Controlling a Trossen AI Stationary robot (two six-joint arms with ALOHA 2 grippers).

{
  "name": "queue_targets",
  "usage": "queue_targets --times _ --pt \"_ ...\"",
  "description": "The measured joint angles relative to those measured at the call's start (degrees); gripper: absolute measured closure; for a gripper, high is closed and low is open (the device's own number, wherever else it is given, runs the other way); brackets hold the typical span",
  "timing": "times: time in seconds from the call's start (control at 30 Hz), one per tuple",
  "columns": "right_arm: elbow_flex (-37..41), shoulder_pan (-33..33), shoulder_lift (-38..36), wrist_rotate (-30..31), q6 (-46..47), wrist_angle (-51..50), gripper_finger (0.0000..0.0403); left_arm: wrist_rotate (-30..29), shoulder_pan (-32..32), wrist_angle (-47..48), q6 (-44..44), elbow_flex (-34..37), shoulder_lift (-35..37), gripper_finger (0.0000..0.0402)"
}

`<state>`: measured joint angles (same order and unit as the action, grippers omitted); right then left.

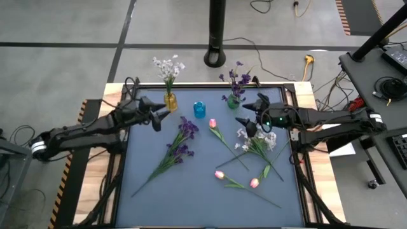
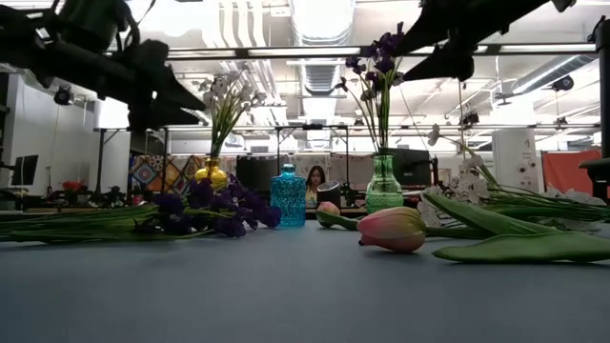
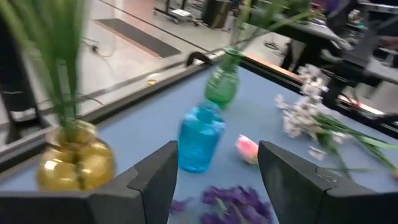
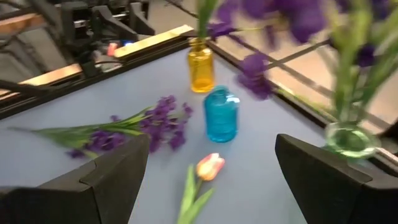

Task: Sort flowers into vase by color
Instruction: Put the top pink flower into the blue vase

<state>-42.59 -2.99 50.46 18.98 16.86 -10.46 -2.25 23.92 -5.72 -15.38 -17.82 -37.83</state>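
Observation:
Three small vases stand along the far edge: a yellow vase (image 1: pixel 170 100) with white sprigs (image 1: pixel 168 66) in it, a blue vase (image 1: pixel 200 109) with nothing in it, and a green vase (image 1: pixel 233 100) with purple blooms (image 1: pixel 238 77). Loose on the mat lie purple stems (image 1: pixel 178 147), pink tulips (image 1: pixel 213 124) (image 1: pixel 219 174) (image 1: pixel 254 183) and white-lavender sprigs (image 1: pixel 259 141). My left gripper (image 1: pixel 160 117) hovers open just beside the yellow vase. My right gripper (image 1: pixel 249 113) hovers open beside the green vase, above the white sprigs.
The blue mat (image 1: pixel 203 197) has a raised dark frame and a wooden surround (image 1: pixel 95 108). The near part of the mat is bare. A black pole base (image 1: pixel 216 57) and cables stand beyond the far edge. A person sits far back in the room (image 2: pixel 315 181).

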Motion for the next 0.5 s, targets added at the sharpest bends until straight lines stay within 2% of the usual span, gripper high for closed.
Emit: queue_targets --times 0.1,0.23,0.5 --pt "0.0 3.2 0.7 0.0 1.1 0.1 0.0060 -0.7 -5.3 -0.7 -1.5 0.0 0.5 0.0198" --pt "0.0 7.5 4.3 0.0 2.5 0.5 0.0064 -5.9 -14.0 -2.9 -2.6 0.0 -0.5 0.0198" --pt "-1.7 11.0 14.0 0.3 6.7 -0.1 0.0076 -24.7 -28.9 -3.4 -3.2 0.0 -2.1 0.0198"
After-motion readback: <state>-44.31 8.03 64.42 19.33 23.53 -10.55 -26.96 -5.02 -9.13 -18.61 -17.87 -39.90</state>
